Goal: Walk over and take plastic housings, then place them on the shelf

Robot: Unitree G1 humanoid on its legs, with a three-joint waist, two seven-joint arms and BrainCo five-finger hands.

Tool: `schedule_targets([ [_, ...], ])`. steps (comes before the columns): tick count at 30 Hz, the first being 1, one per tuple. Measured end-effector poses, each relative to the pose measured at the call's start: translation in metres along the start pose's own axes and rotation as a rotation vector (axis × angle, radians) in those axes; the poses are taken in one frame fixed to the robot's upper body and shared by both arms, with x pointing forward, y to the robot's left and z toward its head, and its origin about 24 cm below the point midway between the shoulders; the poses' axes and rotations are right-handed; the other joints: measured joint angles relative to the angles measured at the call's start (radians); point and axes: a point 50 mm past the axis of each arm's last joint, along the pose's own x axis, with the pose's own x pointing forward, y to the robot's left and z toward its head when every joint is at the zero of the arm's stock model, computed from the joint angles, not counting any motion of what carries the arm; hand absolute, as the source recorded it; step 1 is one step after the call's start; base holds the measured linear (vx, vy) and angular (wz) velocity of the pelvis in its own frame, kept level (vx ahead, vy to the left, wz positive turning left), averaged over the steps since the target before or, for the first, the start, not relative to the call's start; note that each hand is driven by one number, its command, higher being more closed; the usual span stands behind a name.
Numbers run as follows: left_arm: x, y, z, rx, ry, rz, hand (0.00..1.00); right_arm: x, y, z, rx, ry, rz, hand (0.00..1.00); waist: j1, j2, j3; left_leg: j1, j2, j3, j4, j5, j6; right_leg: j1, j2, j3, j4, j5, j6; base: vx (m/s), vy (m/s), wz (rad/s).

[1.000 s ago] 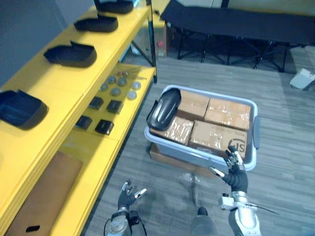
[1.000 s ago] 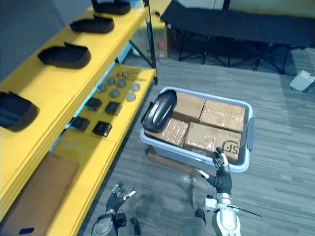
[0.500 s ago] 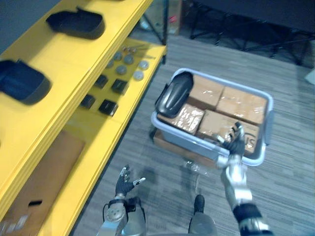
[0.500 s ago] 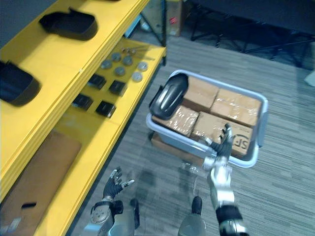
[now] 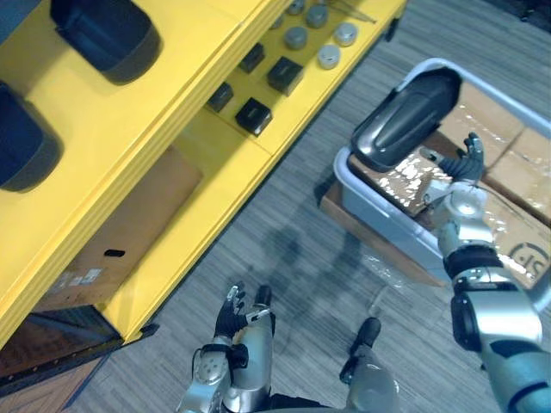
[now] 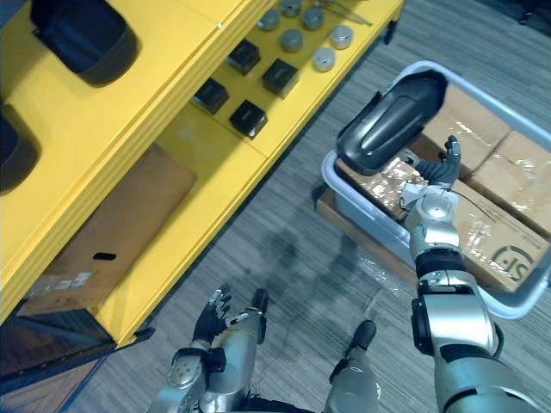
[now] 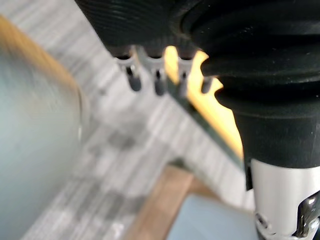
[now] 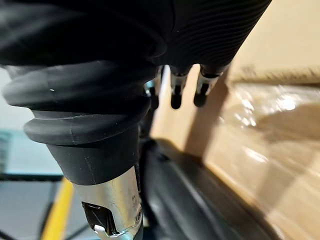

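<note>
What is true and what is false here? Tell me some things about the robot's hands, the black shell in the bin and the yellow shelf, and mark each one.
1. The black housing lies in the bin on cardboard boxes. True.
2. The right hand grips that housing. False: its fingers are open, right beside it.
3. The left hand carries a box. False: it is open and holds nothing, low over the floor.
4. Another black housing sits on the yellow shelf. True.

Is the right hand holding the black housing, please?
No, the right hand is open beside the housing and grips nothing.
</note>
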Motion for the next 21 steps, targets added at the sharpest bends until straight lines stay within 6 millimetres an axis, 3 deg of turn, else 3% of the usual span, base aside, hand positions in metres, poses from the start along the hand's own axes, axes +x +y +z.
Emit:
schedule_targets([
  [3,0.000,-0.001,0.000,-0.004,-0.005,-0.002,0.00,0.002,-0.005,-0.003,-0.017,0.043,-0.050,0.00,0.010,0.004,0.002,-0.003,-0.008,-0.014,0.001,0.004,0.002,-0.001,-0.009,-0.018,0.022,-0.014,0.004,-0.02,0.026,0.16],
  [5,0.004,-0.007,0.001,-0.015,-0.009,-0.026,0.00,0.009,-0.017,0.018,-0.018,0.020,-0.133,0.00,0.019,0.038,0.018,-0.004,-0.022,-0.022,0.003,0.008,0.008,-0.004,-0.025,-0.033,0.048,-0.024,0.008,-0.04,0.048,0.14],
  [8,0.005,-0.011,0.000,-0.011,-0.005,-0.042,0.00,0.014,-0.027,0.042,-0.009,-0.017,-0.213,0.00,0.032,0.062,0.020,-0.034,-0.030,-0.025,0.000,0.021,0.011,-0.039,-0.035,-0.035,0.064,-0.024,0.008,-0.04,0.045,0.07],
  [15,0.004,-0.007,-0.005,-0.029,0.019,-0.031,0.00,0.017,-0.049,0.036,-0.051,0.075,-0.306,0.00,0.048,0.074,0.017,-0.035,-0.042,-0.032,0.004,0.023,0.012,-0.063,-0.059,-0.036,0.121,-0.052,0.016,0.00,0.012,0.02],
  [21,0.002,-0.006,-0.011,-0.028,0.049,-0.037,0.00,0.019,-0.065,0.048,-0.047,0.054,-0.344,0.00,0.061,0.092,0.005,-0.079,-0.051,-0.050,0.031,0.020,0.014,-0.106,-0.074,-0.056,0.182,-0.086,0.011,-0.04,0.016,0.10],
])
